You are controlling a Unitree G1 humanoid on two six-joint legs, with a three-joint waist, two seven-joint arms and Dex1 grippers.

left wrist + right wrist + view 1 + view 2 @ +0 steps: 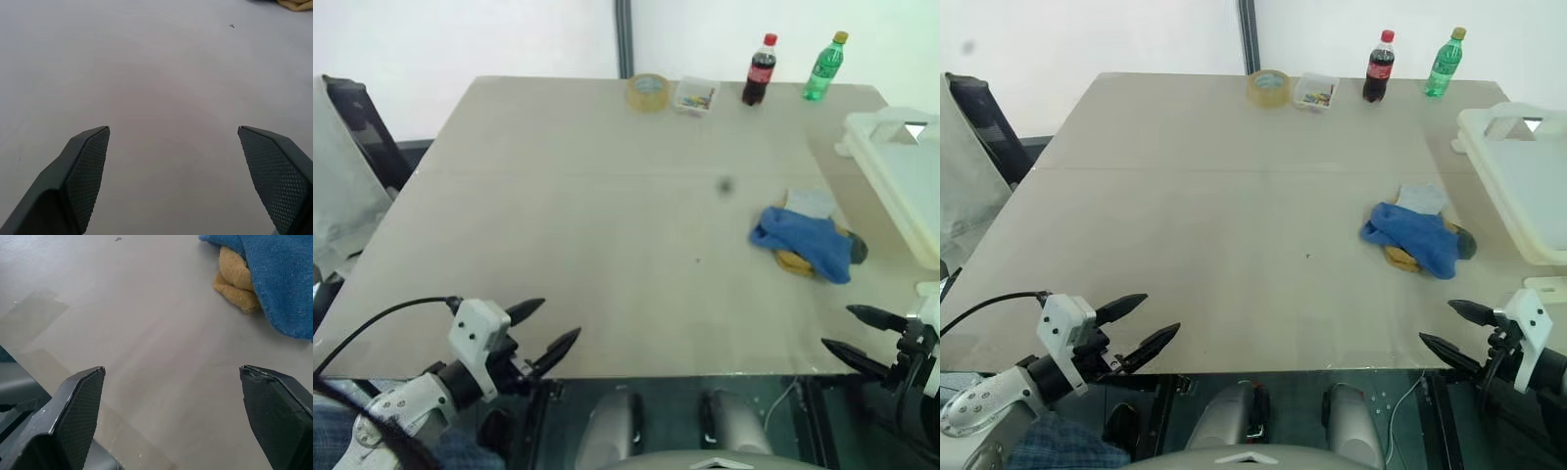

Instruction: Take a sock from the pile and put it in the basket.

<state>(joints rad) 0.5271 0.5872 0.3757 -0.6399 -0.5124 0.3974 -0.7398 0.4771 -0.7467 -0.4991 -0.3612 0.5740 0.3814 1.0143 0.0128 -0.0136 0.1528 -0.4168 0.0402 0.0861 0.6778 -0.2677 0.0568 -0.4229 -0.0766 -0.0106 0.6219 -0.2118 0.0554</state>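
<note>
- The pile [808,242] lies on the table [587,225], toward its right side, long axis running from far-left to near-right.
- The basket [899,176] sits just right of it, at the table's right edge.
- Left gripper [551,331] and right gripper [1450,328]: fingers spread, released, grasping nothing, over the near edge.

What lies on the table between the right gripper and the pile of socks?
Nothing: between the open right gripper and the pile there is bare table, as the right wrist view shows.
</note>
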